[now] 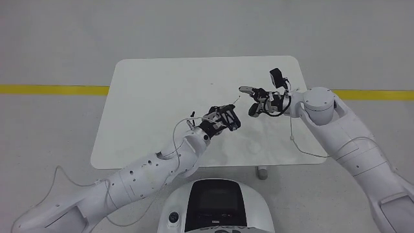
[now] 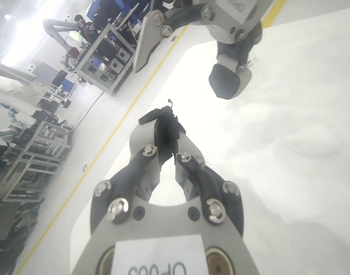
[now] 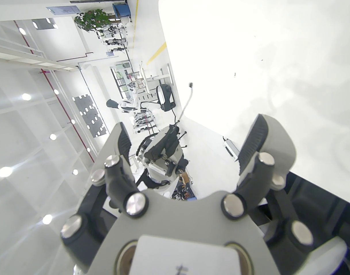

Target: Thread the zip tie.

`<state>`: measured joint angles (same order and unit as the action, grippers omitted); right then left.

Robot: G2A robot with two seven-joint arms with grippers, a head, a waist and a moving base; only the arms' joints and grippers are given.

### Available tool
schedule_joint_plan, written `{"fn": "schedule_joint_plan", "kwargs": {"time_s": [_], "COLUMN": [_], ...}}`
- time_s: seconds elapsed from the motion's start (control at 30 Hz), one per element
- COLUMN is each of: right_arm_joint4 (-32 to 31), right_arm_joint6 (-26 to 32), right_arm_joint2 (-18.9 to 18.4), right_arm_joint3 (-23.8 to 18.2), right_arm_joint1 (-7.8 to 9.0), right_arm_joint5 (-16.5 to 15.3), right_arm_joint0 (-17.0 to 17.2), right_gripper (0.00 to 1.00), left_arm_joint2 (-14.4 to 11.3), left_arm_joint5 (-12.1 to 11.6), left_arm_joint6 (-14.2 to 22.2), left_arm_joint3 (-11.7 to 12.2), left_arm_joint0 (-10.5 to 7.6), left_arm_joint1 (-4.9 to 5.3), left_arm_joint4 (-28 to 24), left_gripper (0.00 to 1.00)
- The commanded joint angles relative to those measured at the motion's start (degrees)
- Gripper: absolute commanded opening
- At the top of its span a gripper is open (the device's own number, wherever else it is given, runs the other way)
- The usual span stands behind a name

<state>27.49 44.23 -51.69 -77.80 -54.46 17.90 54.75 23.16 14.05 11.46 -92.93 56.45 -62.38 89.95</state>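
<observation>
Left fingers: pressed together, left gripper (image 2: 166, 121) clamped on one end of the thin greyish plastic zip tie (image 3: 185, 101). The pinched part is hidden between the dark pads, so I can't tell which end I've got. The rest of the strip sticks straight out past the fingertips, slightly bowed, free end in the air above the table. Right fingers: spread wide, right gripper (image 3: 190, 121) holding nothing, ribbed black pads facing each other. The two grippers face each other nose to nose, close but apart. The tie's free end points at the gap between my right fingers. In the right wrist view it's touching neither pad. In the top view the tip sits just beside the far right finger, and I can't tell whether they touch. Both hands hang over the right half of the white rounded-corner table (image 1: 162, 103), off its surface. Beyond the table is pale floor with a yellow line (image 1: 52, 90) running across.
</observation>
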Motion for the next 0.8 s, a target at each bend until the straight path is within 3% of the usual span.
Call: {"fn": "schedule_joint_plan", "kwargs": {"time_s": [0.0, 0.13, 0.27, 0.37, 0.4, 0.6, 0.77], "right_arm_joint4": [0.0, 0.0, 0.0, 0.0, 0.0, 0.0, 0.0], "right_arm_joint6": [0.0, 0.0, 0.0, 0.0, 0.0, 0.0, 0.0], "right_arm_joint2": [0.0, 0.0, 0.0, 0.0, 0.0, 0.0, 0.0], "right_arm_joint3": [0.0, 0.0, 0.0, 0.0, 0.0, 0.0, 0.0], "right_arm_joint1": [0.0, 0.0, 0.0, 0.0, 0.0, 0.0, 0.0], "right_arm_joint5": [0.0, 0.0, 0.0, 0.0, 0.0, 0.0, 0.0], "right_arm_joint0": [0.0, 0.0, 0.0, 0.0, 0.0, 0.0, 0.0], "right_gripper": [1.0, 1.0, 1.0, 1.0, 1.0, 1.0, 1.0], "left_arm_joint2": [0.0, 0.52, 4.65, 8.47, 9.84, 15.97, 20.09], "left_arm_joint5": [0.57, 0.46, 0.22, -3.27, -5.7, -14.88, -20.41], "left_arm_joint6": [0.01, -0.34, -1.01, 0.22, 1.29, 5.03, 7.69], "left_arm_joint3": [0.02, 0.07, 0.87, 0.8, 0.88, 1.85, 2.93], "left_arm_joint0": [0.01, 0.34, 1.04, 1.95, 2.03, 3.31, 4.5], "left_arm_joint1": [-0.02, -0.06, 0.01, 0.42, 0.7, 1.99, 2.55], "left_arm_joint4": [0.0, -1.32, -7.73, -16.03, -18.41, -29.14, -39.66], "left_gripper": [0.0, 0.0, 0.0, 0.0, 0.0, 0.0, 0.0]}}
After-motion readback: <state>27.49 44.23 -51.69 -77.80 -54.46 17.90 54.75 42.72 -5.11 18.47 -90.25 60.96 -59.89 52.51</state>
